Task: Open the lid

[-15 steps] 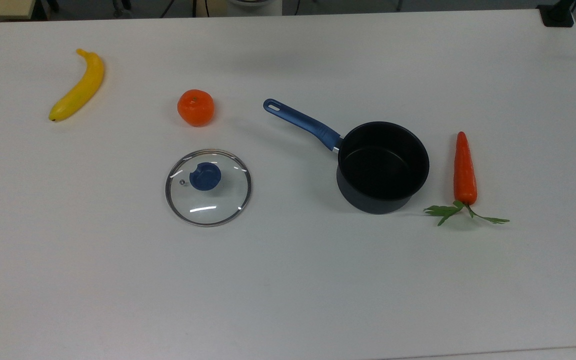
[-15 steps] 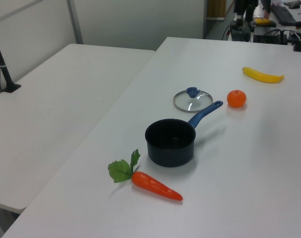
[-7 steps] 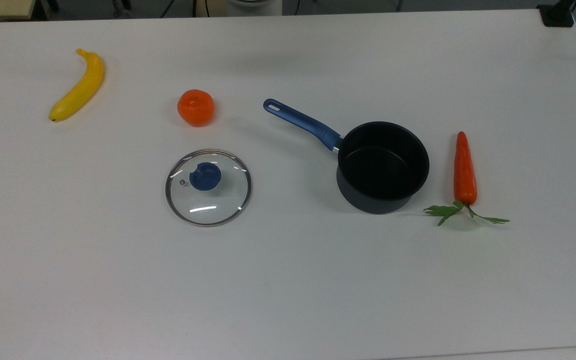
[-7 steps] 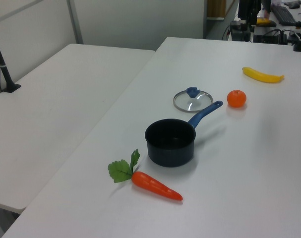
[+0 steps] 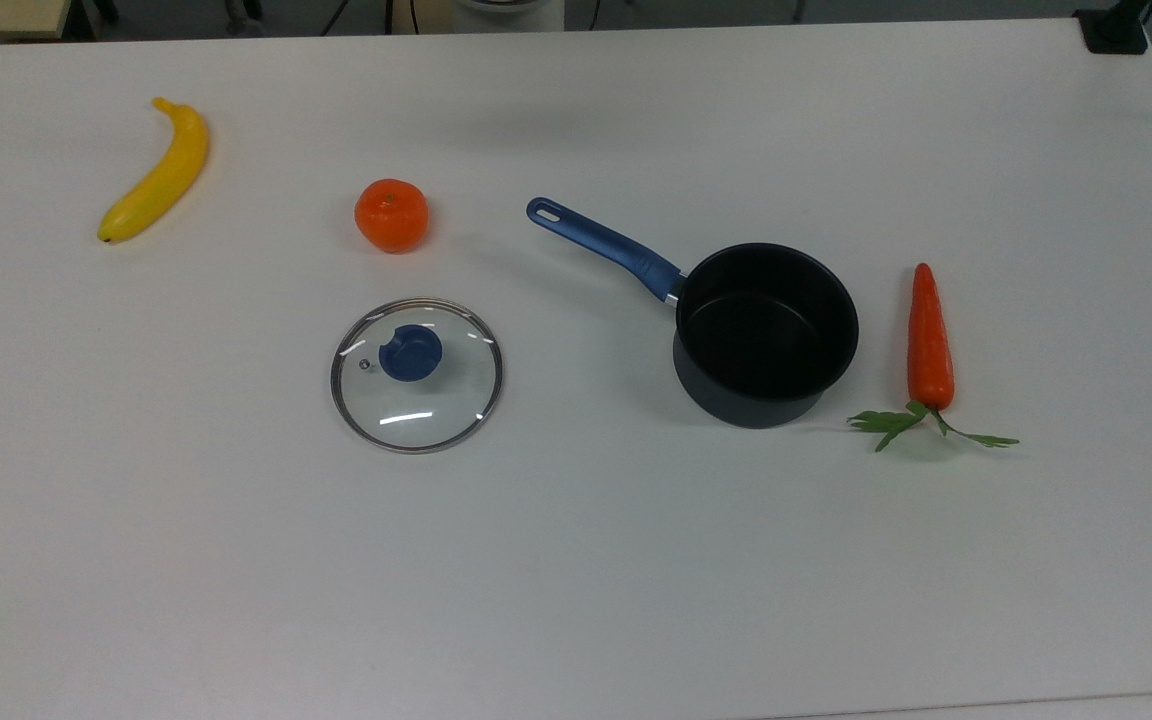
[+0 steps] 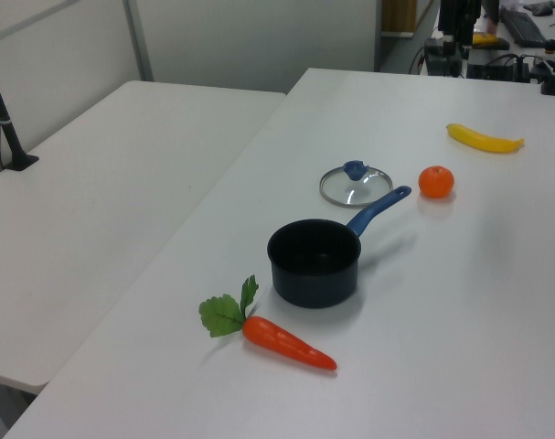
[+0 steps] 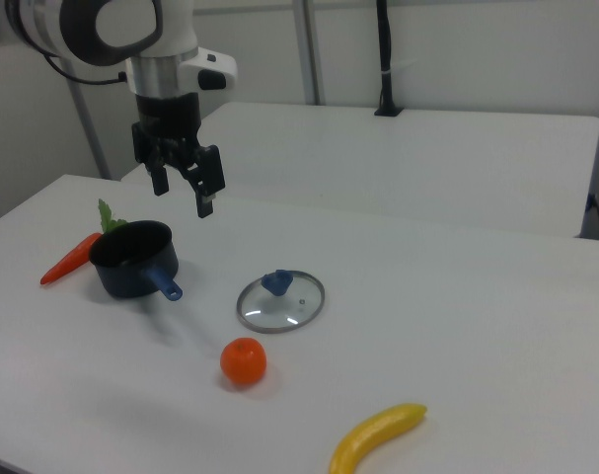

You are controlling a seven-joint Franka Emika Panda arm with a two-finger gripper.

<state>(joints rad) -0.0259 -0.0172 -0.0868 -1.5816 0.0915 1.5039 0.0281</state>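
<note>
- clear glass makes up the round lid (image 5: 417, 375) with its metal rim and blue central knob; it lies flat on the white worktop (image 5: 576, 560), off the pan and apart from it.
- the robot's black two-finger hand (image 7: 184, 194) hangs in the air with its fingers spread and nothing between them.
- in the right view the lid (image 7: 281, 300) sits below the hand and toward the right view's right, well clear of the fingers.
- the dark saucepan with a blue handle (image 5: 764, 333) stands open and upright, below the hand and slightly to the right view's left, with its handle pointing toward the lid.
- an orange carrot with green leaves (image 5: 929, 340) lies just beyond the pan, on the side away from the lid.
- a round orange fruit (image 5: 391, 214) rests near the lid, and a yellow banana (image 5: 156, 182) lies farther out, both well apart from the hand.
</note>
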